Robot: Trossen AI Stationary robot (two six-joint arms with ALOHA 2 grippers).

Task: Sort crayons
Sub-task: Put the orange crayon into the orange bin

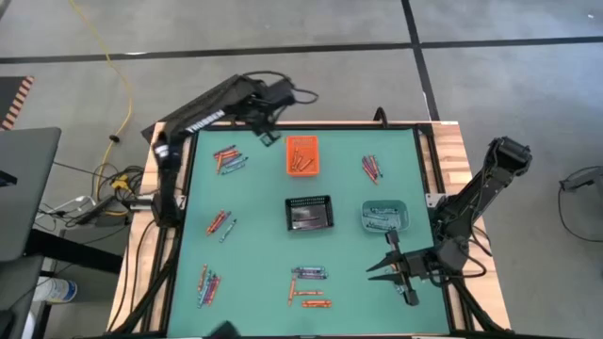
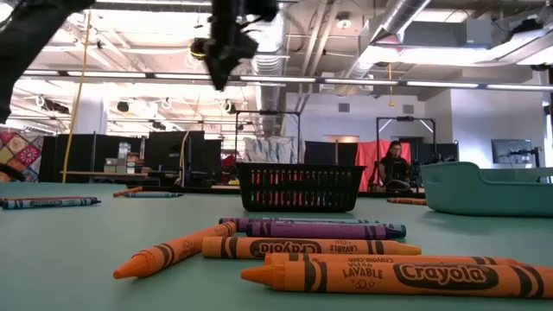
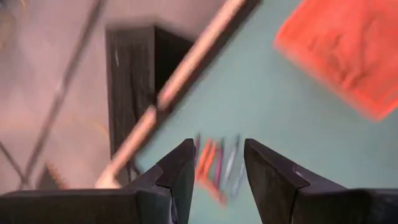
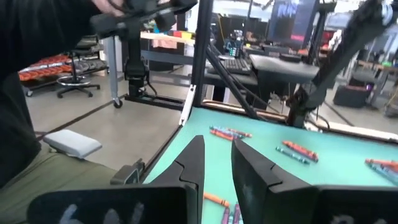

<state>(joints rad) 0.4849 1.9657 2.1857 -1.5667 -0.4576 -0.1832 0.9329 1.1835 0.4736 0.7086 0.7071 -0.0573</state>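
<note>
Crayons lie in small clusters on the green table: far left (image 1: 228, 158), far right (image 1: 370, 168), mid left (image 1: 220, 223), near left (image 1: 207, 282) and near centre (image 1: 311, 287). The orange bin (image 1: 301, 155) stands near the far edge, the black mesh bin (image 1: 309, 214) and teal bin (image 1: 383, 217) mid-table. My left gripper (image 1: 270, 135) hangs high above the far edge, left of the orange bin, open and empty (image 3: 217, 149); the far-left crayons (image 3: 217, 165) show below it. My right gripper (image 1: 380, 256) hovers near the teal bin's near side, pointing level toward the table's left, open and empty (image 4: 217, 146).
In the low view, orange crayons (image 2: 389, 276) and a purple one (image 2: 311, 229) lie close to the camera, in front of the mesh bin (image 2: 300, 187). A dark frame rail (image 1: 283, 127) borders the table's far edge. A person (image 2: 395, 164) sits in the room beyond.
</note>
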